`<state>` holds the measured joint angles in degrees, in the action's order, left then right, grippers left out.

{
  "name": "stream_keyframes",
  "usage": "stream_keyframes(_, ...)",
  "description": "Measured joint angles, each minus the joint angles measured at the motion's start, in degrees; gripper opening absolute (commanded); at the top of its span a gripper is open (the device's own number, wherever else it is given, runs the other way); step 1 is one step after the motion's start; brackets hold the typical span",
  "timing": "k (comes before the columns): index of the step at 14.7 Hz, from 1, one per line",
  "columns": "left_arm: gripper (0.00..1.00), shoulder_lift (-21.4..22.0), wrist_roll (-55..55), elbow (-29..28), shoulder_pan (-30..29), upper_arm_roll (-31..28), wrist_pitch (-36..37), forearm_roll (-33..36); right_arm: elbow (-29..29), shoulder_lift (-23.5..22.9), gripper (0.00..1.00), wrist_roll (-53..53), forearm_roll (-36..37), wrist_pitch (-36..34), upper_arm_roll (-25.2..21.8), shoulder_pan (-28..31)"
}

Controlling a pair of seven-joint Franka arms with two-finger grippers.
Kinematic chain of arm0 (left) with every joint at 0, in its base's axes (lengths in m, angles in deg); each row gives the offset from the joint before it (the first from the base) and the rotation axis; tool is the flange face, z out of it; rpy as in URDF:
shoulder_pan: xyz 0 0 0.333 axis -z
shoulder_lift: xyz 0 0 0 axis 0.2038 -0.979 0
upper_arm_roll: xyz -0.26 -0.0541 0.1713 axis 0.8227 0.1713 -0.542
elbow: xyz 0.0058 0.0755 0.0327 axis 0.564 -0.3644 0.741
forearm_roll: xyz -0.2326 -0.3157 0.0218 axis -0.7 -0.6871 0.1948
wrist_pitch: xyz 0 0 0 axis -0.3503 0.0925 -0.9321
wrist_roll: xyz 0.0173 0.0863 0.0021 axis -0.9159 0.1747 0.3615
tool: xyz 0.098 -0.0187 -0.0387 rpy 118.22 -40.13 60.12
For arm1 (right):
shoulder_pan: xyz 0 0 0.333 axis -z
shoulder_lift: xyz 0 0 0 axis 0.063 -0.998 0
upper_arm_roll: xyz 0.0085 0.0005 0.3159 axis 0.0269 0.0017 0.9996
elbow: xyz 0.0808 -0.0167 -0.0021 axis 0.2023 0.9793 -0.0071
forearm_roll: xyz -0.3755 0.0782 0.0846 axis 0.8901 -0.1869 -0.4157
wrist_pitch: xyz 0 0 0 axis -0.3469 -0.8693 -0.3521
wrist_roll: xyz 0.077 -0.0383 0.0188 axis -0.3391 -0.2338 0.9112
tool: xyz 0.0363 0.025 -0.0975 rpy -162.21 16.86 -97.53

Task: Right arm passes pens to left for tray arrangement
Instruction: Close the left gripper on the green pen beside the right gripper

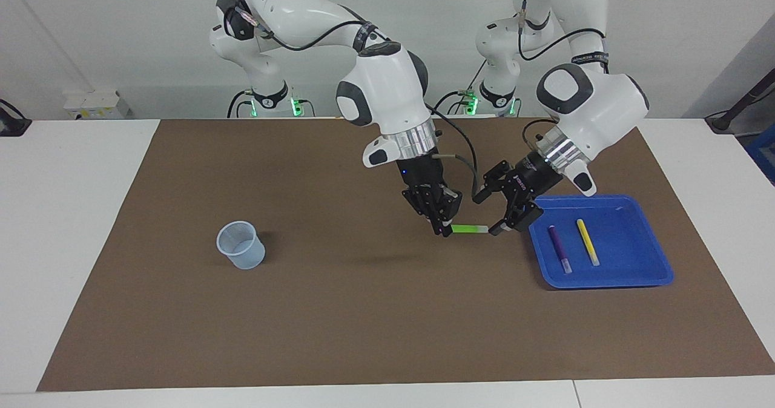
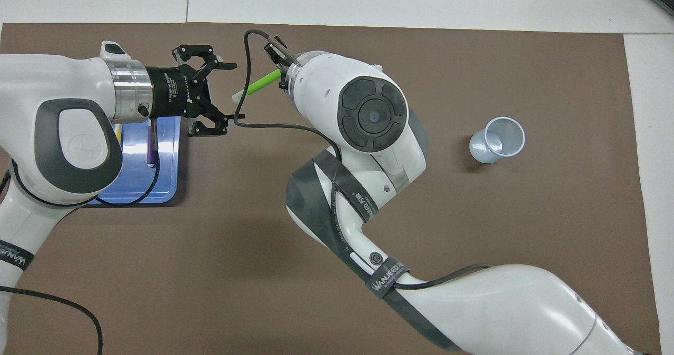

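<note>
While my right gripper (image 1: 447, 230) clamps the green pen (image 1: 468, 229) level above the mat so its pale cap juts out, my left gripper (image 1: 491, 213) waits spread around it beside the tray (image 1: 611, 279).

Robotics lab, test-bench setup. Two white arms (image 1: 381, 87) on fixed bases at one edge of a white tabletop (image 1: 79, 214), green status lights on at the bases, loose cabling running up the links. Brown mat (image 1: 339, 311) marks out the work area under the fingers. Plain white wall, no furniture or decor. Props are bare and staged: blue tray (image 1: 605, 278), plastic cup (image 1: 241, 246), marker pens. Small box (image 1: 97, 104) and a dark stand base (image 1: 12, 123) sit at the tabletop edge.
</note>
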<state>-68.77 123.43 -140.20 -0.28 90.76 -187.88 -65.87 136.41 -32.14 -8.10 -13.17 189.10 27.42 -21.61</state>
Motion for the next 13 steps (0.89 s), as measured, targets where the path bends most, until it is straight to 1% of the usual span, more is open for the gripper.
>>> stream_keyframes(1, 0.87, -0.04, 1.67, -0.13, 0.44, 0.06, -1.92, -0.03, -0.01, 0.00, 0.00, 0.00, 0.00, 0.00, 0.00, -0.02)
stream_keyframes(2, 0.84, -0.10, 3.20, -0.29, 0.96, 0.06, -3.47, -0.03, -0.02, 0.00, 0.00, 0.00, 0.00, 0.00, 0.00, -0.04)
stream_keyframes(6, 0.84, -0.30, 5.42, -2.17, 3.05, 0.16, -9.77, -0.04, -0.05, -0.01, 0.00, 0.00, 0.00, -0.01, 0.01, -0.59)
stream_keyframes(7, 0.73, -0.30, 5.42, -2.77, 3.45, 0.16, -10.34, -0.04, -0.05, -0.01, 0.00, -0.01, 0.00, -0.02, 0.01, -0.71)
stream_keyframes(8, 0.59, -0.31, 5.42, -3.28, 3.79, 0.17, -10.69, -0.04, -0.05, -0.01, 0.00, -0.03, 0.00, -0.02, 0.02, -0.76)
stream_keyframes(9, 0.57, -0.31, 5.42, -3.60, 4.00, 0.17, -11.04, -0.04, -0.05, -0.02, 0.00, -0.03, 0.00, -0.03, 0.02, -0.79)
stream_keyframes(10, 0.51, -0.31, 5.42, -3.74, 4.09, 0.17, -11.25, -0.04, -0.05, -0.02, 0.00, -0.04, 0.00, -0.03, 0.02, -0.86)
stream_keyframes(12, 0.28, -0.30, 5.41, -3.75, 4.09, 0.15, -11.38, -0.04, -0.05, -0.03, 0.00, -0.04, 0.00, -0.03, 0.02, -1.00)
stream_keyframes(13, 0.13, -0.30, 5.42, -3.75, 4.08, 0.11, -11.43, -0.04, -0.05, -0.03, 0.00, -0.05, 0.00, -0.03, 0.02, -1.05)
